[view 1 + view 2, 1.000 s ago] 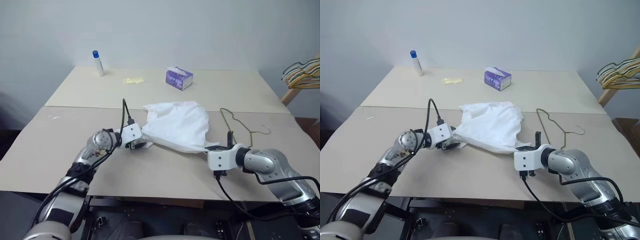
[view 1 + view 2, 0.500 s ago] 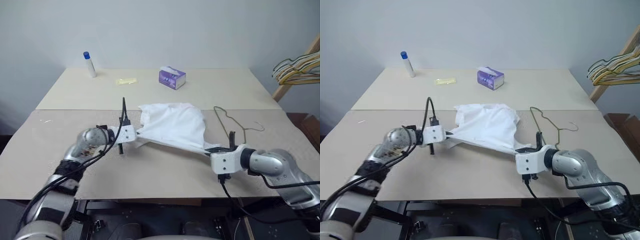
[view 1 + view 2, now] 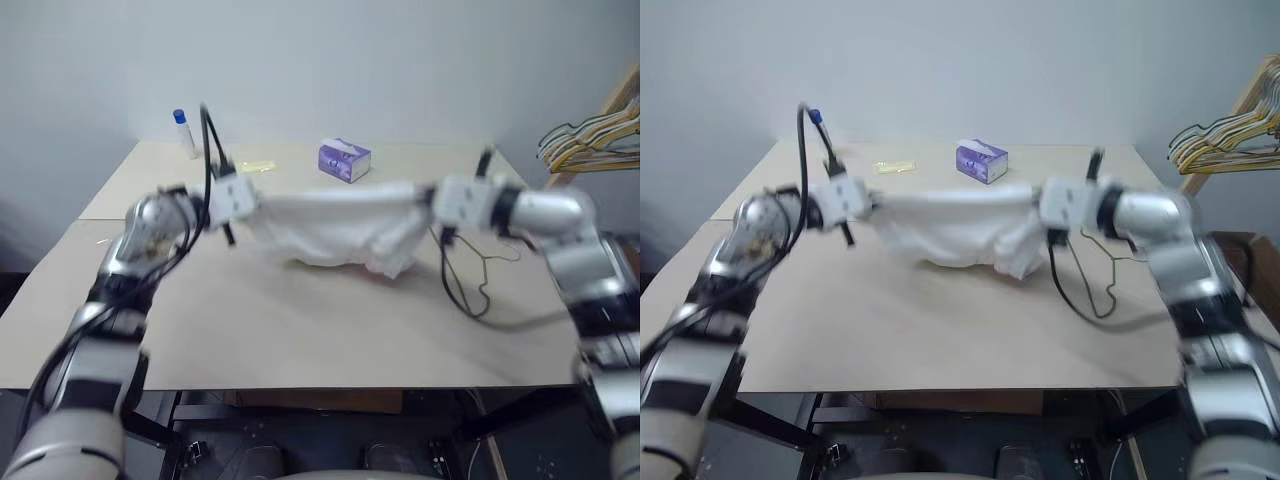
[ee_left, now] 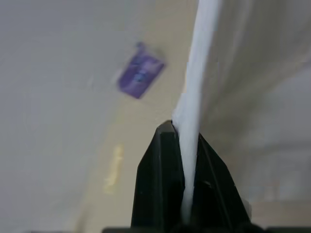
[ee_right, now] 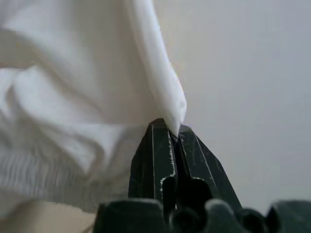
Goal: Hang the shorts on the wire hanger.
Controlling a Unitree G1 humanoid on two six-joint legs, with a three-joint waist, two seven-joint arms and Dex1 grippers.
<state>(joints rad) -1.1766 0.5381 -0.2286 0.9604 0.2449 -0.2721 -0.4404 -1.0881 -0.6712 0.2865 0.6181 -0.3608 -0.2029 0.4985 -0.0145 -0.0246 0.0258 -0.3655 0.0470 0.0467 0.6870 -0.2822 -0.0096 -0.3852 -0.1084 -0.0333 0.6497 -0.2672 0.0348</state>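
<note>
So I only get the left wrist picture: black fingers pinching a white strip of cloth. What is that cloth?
Observer: White soft cloth shorts, stretched between the left gripper and the right gripper.
Operator: Is the right one gripping too?
Observer: Yes, it is shut on the other end, as its own wrist view shows.
Operator: And where is the hanger?
Observer: The thin olive-green wire hanger lies on the beige table, under the right arm.
</note>
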